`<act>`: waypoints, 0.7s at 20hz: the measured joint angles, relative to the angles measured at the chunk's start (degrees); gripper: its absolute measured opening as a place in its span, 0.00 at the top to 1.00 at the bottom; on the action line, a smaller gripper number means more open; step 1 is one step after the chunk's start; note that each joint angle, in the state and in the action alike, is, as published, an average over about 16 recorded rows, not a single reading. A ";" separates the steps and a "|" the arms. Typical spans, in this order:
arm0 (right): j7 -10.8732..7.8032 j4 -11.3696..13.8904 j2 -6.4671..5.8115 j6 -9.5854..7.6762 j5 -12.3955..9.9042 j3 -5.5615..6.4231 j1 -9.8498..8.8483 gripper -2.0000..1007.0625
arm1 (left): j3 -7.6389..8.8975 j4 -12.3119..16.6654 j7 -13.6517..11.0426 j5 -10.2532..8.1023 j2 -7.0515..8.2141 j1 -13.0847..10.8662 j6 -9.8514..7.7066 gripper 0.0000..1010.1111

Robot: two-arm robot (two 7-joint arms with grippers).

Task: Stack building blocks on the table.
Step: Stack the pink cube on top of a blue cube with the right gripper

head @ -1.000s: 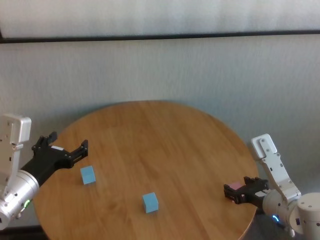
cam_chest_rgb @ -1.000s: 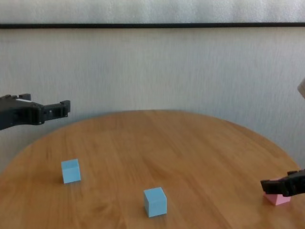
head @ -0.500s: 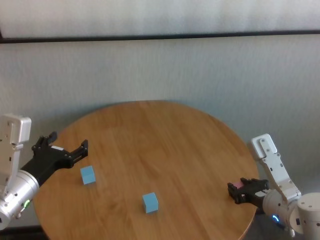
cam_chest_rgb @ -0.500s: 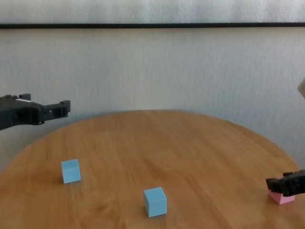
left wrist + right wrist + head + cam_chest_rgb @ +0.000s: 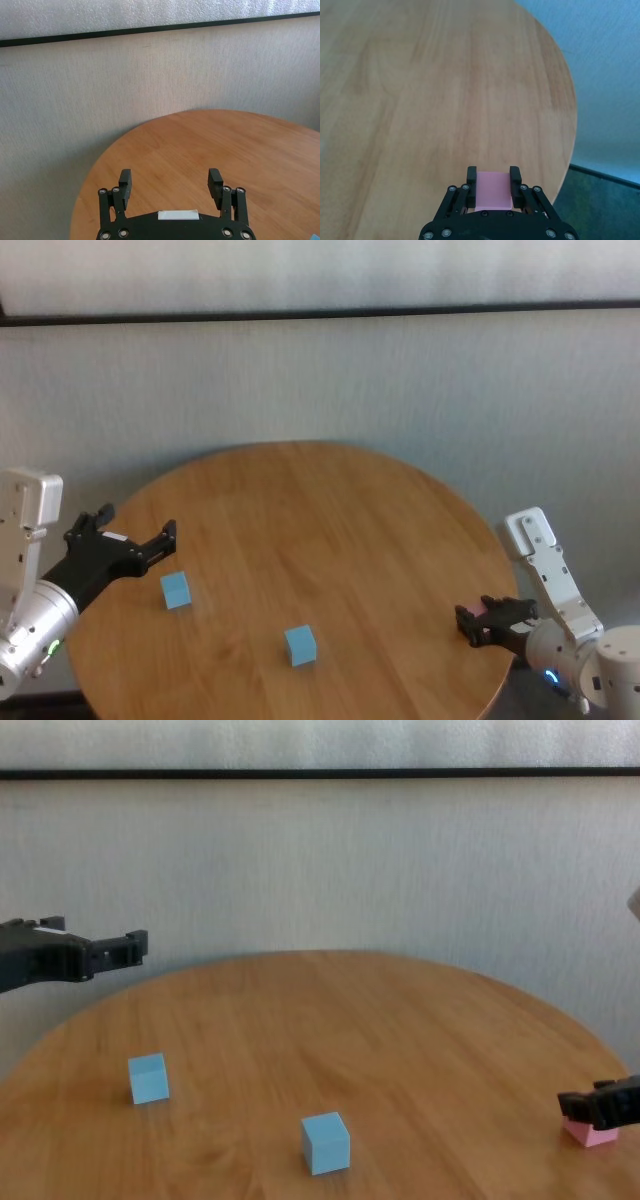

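Head view: right claw (image 5: 478,620) low at the right rim of the round bench (image 5: 320,530), closed on the pink block (image 5: 478,612). Left claw (image 5: 138,532) above the left edge, spread wide and empty, parked just behind the left blue block (image 5: 176,590). Middle blue block (image 5: 300,645) alone nearer the front, well apart from both others.

Left wrist view: left claw (image 5: 170,184) with jaws standing far apart, nothing between them, only bare bench (image 5: 210,145) ahead.

Right wrist view: right claw (image 5: 493,181) clamped on the pink block (image 5: 493,190), one finger flat on each side face, close to the bench (image 5: 420,90) edge.

Chest view: pink block (image 5: 592,1131) seemingly resting on the bench (image 5: 400,1040) under the right claw (image 5: 600,1105); left blue block (image 5: 148,1078) and middle blue block (image 5: 326,1142) both flat on the wood; left claw (image 5: 120,952) hovering high.

Step in hand, by judgement: the grasp of the pink block, just made. Next: a straight lift clear of the wood, a carry toward the middle blue block, then a square, level set-down on its top before any release.

No containers anywhere in view; nothing to report inside any.
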State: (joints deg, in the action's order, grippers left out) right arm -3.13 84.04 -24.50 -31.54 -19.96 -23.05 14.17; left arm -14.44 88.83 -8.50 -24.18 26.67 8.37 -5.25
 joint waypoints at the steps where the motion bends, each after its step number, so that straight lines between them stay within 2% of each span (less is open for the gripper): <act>1: -0.39 0.18 0.01 0.41 0.15 -0.07 -0.01 0.63 | 0.00 0.00 0.00 0.00 0.00 0.00 0.00 0.01; 4: -1.96 0.83 -0.08 2.11 0.78 -0.49 -0.03 0.63 | 0.00 0.00 0.00 0.00 0.00 0.00 0.00 0.01; 7: -4.32 1.60 -0.34 4.63 1.66 -1.41 0.06 0.63 | 0.00 0.00 0.00 0.00 0.00 0.00 0.00 0.01; 14: -10.87 3.21 -0.89 10.61 4.21 -4.85 1.02 0.63 | 0.00 0.00 0.00 0.00 0.00 0.00 0.00 0.01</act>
State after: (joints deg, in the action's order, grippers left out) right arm -14.00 87.25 -25.38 -20.93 -15.76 -27.91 15.19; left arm -14.44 88.84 -8.50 -24.18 26.67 8.37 -5.25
